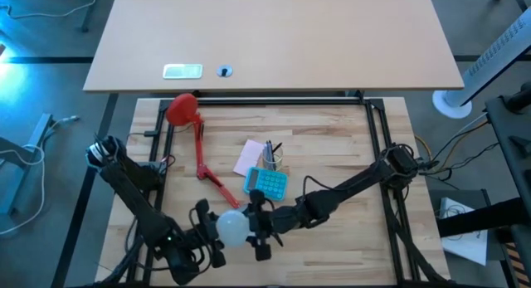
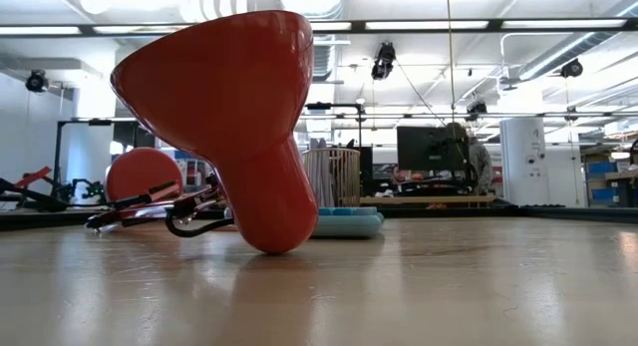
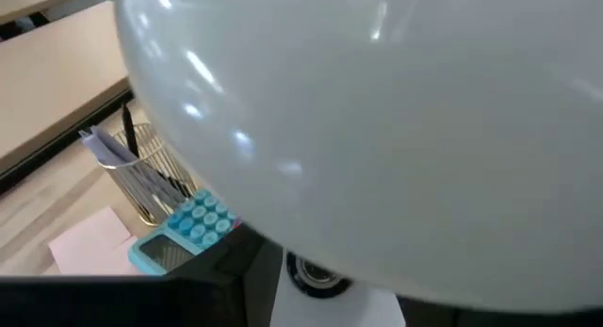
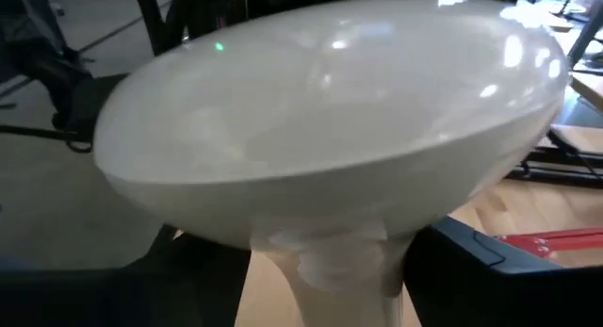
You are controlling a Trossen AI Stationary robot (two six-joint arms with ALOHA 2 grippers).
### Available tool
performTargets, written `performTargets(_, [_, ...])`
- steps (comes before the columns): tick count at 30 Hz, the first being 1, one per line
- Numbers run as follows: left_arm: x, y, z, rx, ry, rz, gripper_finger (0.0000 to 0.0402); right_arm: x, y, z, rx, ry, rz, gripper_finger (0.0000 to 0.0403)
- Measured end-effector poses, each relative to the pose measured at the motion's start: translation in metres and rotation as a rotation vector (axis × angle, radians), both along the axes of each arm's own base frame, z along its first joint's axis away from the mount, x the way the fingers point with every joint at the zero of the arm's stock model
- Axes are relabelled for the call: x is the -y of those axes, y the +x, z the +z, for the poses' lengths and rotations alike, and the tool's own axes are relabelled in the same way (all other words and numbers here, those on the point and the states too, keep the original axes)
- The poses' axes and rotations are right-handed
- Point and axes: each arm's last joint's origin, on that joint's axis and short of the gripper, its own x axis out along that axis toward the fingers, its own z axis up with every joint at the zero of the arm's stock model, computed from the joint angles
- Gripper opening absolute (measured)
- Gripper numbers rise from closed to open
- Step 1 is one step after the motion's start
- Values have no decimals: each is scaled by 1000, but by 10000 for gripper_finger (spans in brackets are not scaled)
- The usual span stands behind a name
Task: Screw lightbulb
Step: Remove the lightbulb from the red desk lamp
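Note:
The white lightbulb (image 1: 232,227) sits between my two grippers near the table's front edge, its domed head (image 4: 330,129) up and its neck down. My right gripper (image 1: 253,230) is on its right side, shut on it. My left gripper (image 1: 211,232) is close against its left side, and the dome (image 3: 377,120) fills the left wrist view. The red lamp shade (image 2: 234,117) stands with its narrow end (image 2: 274,244) on the table and its wide mouth up. The lamp's red arm (image 1: 202,155) runs back to the round base (image 1: 181,108). Neither the bulb nor the grippers appear in the low view. My right gripper has the bulb's narrow neck (image 4: 325,261), just under the wide head, between its two fingers (image 4: 471,266). The fingers come in level from the table's right side. The bulb stands upright in the hold, slightly tilted. The lamp's socket, inside the upturned shade, shows below it.
A wire pen holder (image 1: 274,155), a blue calculator (image 1: 267,183) and a pink note (image 1: 249,158) lie just behind the grippers. A second, lighter table (image 1: 274,39) stands beyond the far edge. Bare wood (image 1: 340,139) stretches to the right.

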Motion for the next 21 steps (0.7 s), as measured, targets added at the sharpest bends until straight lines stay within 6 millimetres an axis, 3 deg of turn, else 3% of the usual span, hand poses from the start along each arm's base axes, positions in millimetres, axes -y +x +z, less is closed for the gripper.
performTargets(12, [-2, -8, 11, 22, 14, -14, 158, -1, -2, 5, 24, 9, -6, 164])
performTargets(21, [-10, -26, 24, -3, 39, -47, 158, 11, -22, 36, 11, 29, -50, 158])
